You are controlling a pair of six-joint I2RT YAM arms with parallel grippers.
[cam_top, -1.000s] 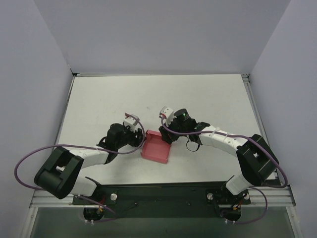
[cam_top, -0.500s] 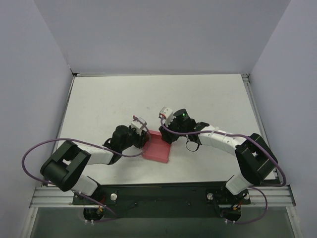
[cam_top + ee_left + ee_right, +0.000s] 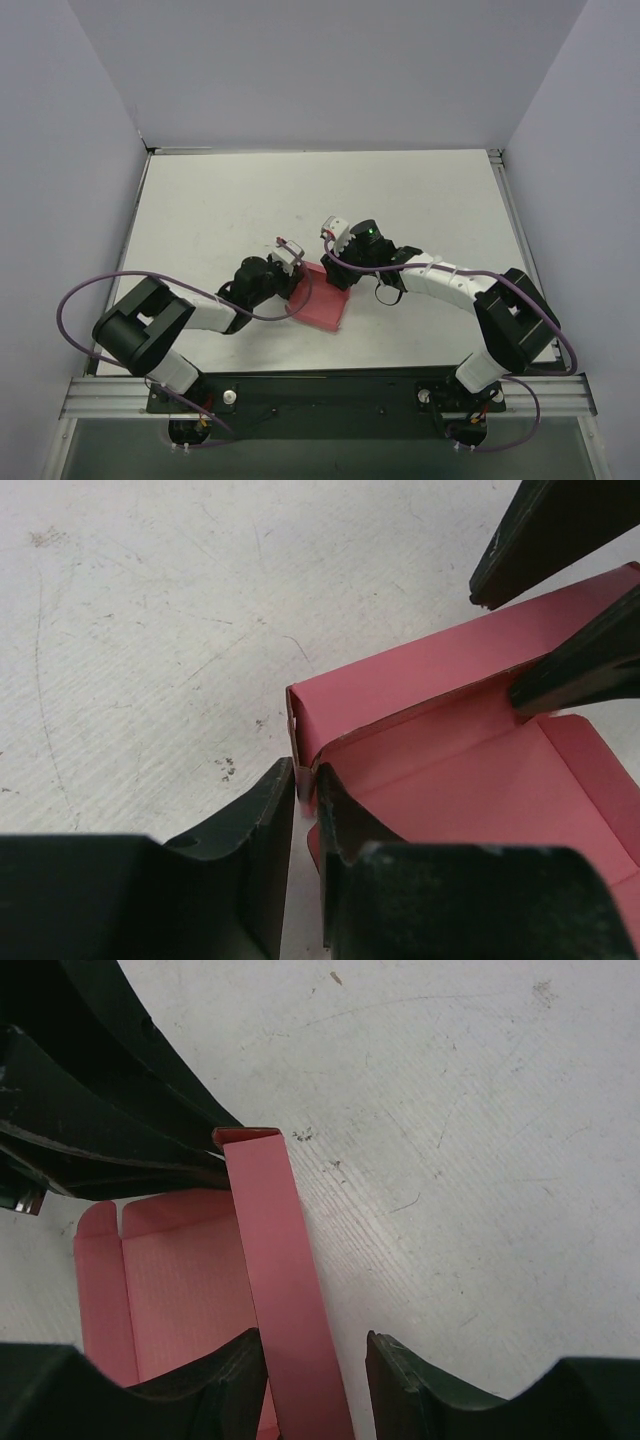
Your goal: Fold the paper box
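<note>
box (image 3: 470, 780) corner btwn l gripper (image 3: 306, 778) jaws

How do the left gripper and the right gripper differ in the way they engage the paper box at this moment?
The left gripper has jaws almost together, pinching a corner of the paper box; the right gripper has them wider, straddling a long upright wall with a gap on one side. The left gripper meets the box from its left, the right gripper from its right. Both work on raised walls.
</note>
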